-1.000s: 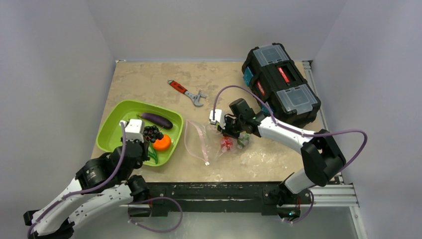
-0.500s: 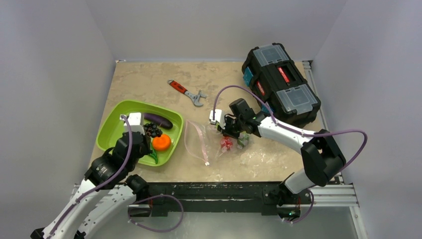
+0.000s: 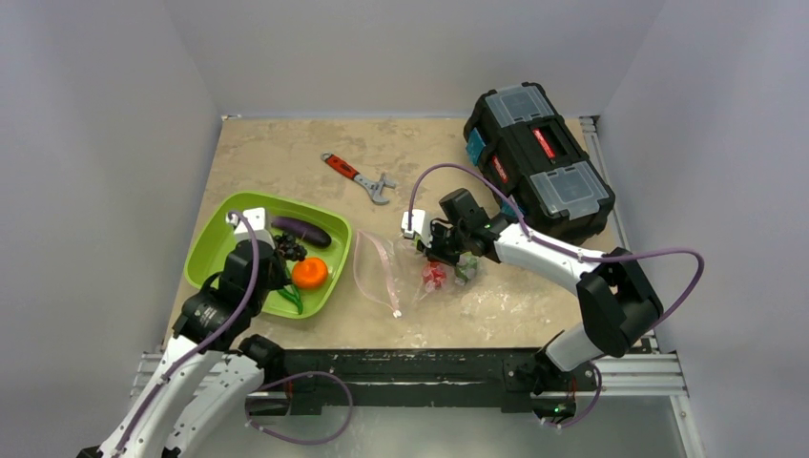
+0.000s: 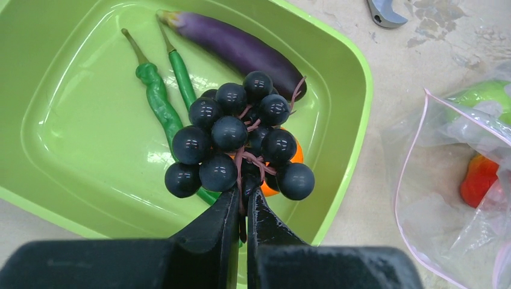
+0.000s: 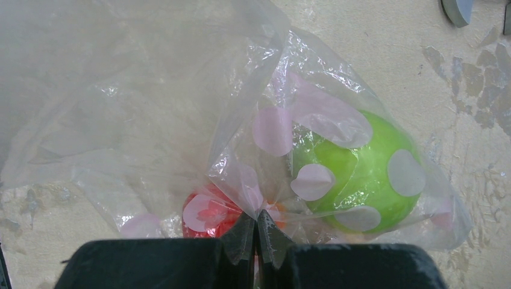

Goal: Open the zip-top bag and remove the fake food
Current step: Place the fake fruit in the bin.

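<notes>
The clear zip-top bag (image 3: 401, 277) lies on the table with its pink zip edge (image 4: 399, 198) open toward the green tray (image 3: 217, 250). My right gripper (image 5: 256, 224) is shut on a fold of the bag's plastic; a green round piece (image 5: 355, 171) and a red piece (image 5: 211, 218) are inside. My left gripper (image 4: 243, 195) is shut on the stem of a dark grape bunch (image 4: 238, 135) and holds it over the tray. In the tray lie a purple eggplant (image 4: 241, 51), green pods (image 4: 158, 99) and an orange fruit (image 3: 309, 274).
A red-handled wrench (image 3: 358, 176) lies at the table's back middle. A black toolbox (image 3: 537, 157) stands at the back right, just behind my right arm. The tray sits near the left table edge.
My left arm has shifted slightly over the tray, carrying the grape bunch. My right gripper and the bag have stayed put.
</notes>
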`<state>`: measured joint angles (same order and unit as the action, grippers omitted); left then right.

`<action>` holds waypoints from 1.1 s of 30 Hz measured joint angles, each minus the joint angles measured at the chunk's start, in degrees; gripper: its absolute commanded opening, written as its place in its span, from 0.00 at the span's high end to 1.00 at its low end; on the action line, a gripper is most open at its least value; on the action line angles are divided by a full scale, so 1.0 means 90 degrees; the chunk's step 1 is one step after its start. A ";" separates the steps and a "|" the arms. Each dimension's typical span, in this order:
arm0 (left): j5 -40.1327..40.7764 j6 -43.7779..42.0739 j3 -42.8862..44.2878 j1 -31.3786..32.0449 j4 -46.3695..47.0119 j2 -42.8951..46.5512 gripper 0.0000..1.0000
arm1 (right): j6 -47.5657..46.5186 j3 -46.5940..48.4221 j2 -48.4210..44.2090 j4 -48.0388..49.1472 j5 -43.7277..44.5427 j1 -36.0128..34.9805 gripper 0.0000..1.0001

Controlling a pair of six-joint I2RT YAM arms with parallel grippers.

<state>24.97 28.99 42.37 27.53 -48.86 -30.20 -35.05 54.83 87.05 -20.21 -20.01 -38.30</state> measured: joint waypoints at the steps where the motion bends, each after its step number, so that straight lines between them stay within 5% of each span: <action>1: -0.0027 0.0005 0.0000 -0.0078 0.0000 -0.0029 1.00 | -0.0002 0.0000 0.0000 0.0000 0.0000 0.0000 1.00; 22: -0.0389 0.0481 0.0007 -0.1251 0.0024 -0.1015 1.00 | -0.0015 0.0000 0.0002 -0.0049 -0.0005 0.0000 1.00; 25: -0.0367 0.0520 0.0032 -0.1355 -0.0007 -0.1222 0.82 | -0.0017 0.0000 0.0002 -0.0061 -0.0007 0.0000 1.00; 29: -0.0389 0.0546 0.0075 -0.1530 -0.0005 -0.1457 0.78 | -0.0017 0.0000 0.0002 -0.0092 -0.0015 0.0000 1.00; 33: -0.0415 0.0554 0.0104 -0.1627 0.0002 -0.1518 0.55 | -0.0019 0.0000 0.0002 -0.0114 -0.0017 0.0000 1.00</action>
<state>21.23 33.98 43.31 12.88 -48.84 -43.86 -35.22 54.83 87.07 -21.23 -20.16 -38.30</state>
